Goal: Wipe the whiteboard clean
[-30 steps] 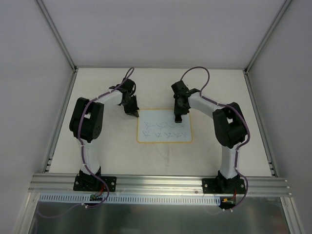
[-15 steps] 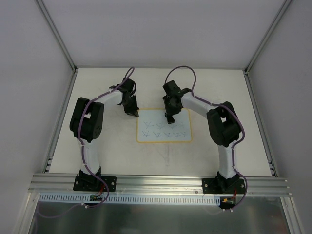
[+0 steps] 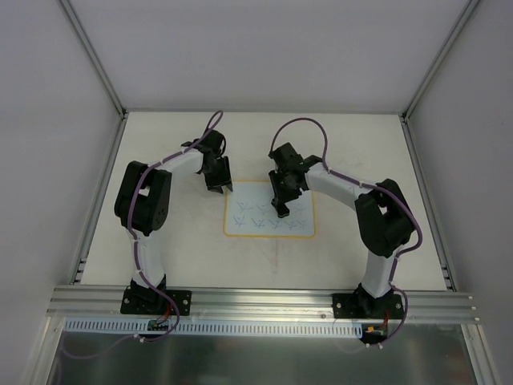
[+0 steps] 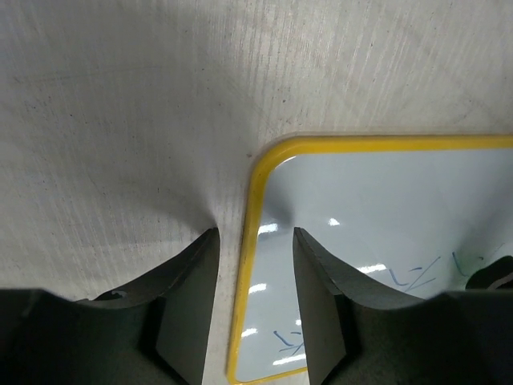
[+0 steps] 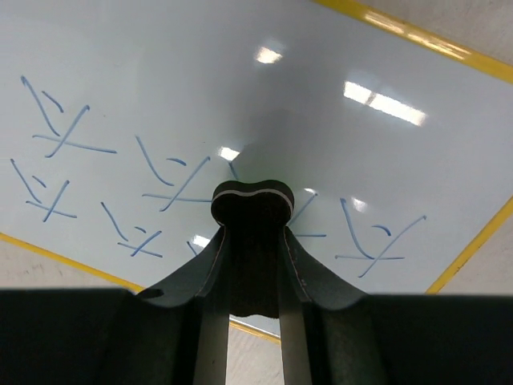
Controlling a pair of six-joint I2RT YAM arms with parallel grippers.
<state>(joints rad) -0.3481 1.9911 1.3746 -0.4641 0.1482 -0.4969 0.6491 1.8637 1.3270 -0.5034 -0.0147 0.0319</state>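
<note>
Pale table point(image 3: 160, 241) with the whiteboard point(image 3: 255, 192) lying flat at its centre, between the two arms. The left gripper point(image 4: 255, 241), released and empty, straddles the yellow border at the board's far-left corner, with one finger over the board and one over the table. The right gripper point(image 5: 252, 241), clenched on a black eraser point(image 5: 251, 202), holds it at mid-board among blue scribbles point(image 5: 164, 172).

I see the left gripper point(image 3: 219, 184) at the whiteboard's point(image 3: 258, 228) far-left corner, on its yellow border. The right gripper point(image 3: 281, 210) points down over the whiteboard's middle, among blue scribbles point(image 3: 247, 215) that cross its near half.
</note>
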